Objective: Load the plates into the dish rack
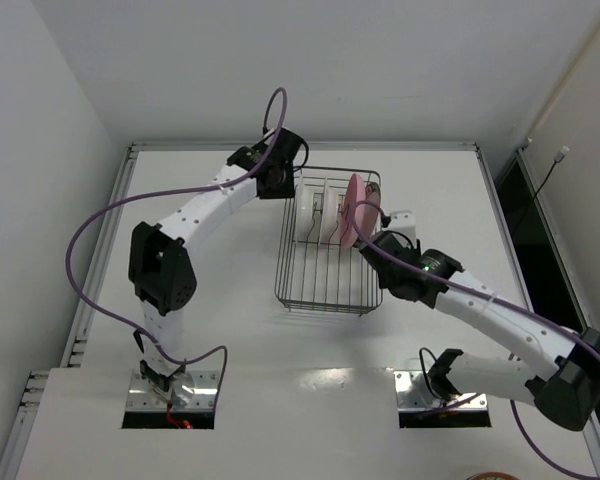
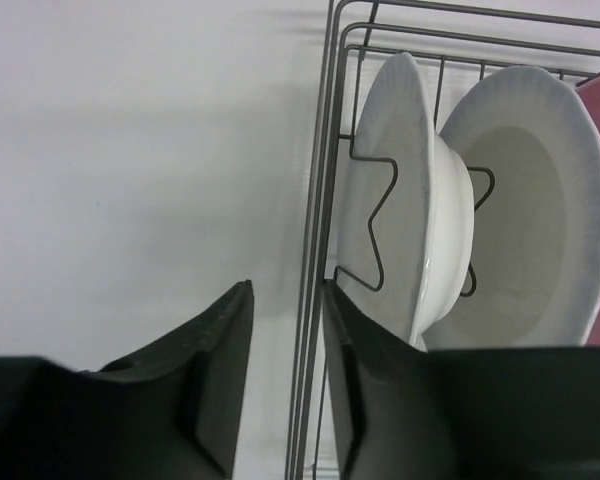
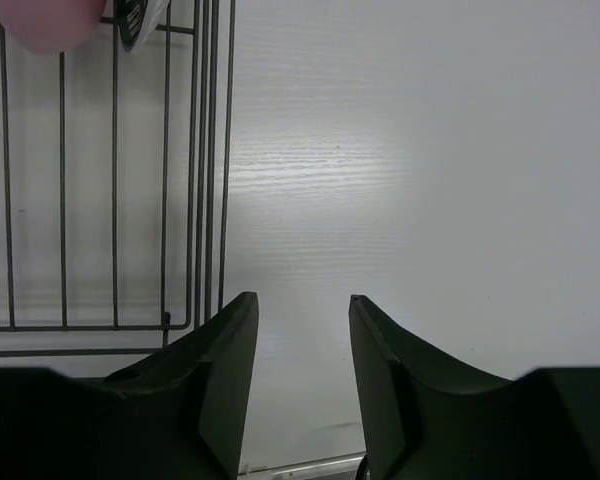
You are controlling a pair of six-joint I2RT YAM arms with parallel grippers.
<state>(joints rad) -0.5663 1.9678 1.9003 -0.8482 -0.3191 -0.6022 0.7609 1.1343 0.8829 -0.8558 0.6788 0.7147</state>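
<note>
Noted rack on table, mid-width and nearer the far edge. Counted four plates upright on edge in rack's far half: two whitish plates toward its left wall, then pink plate, then patterned plate nearest its right wall. Found left claw at rack's far left corner, jaws parted, gripping nothing. Saw rack's left rim wires running between those jaws; cannot tell whether touching. Found right claw over bare table just beside rack's right wall, jaws parted, empty.
</note>
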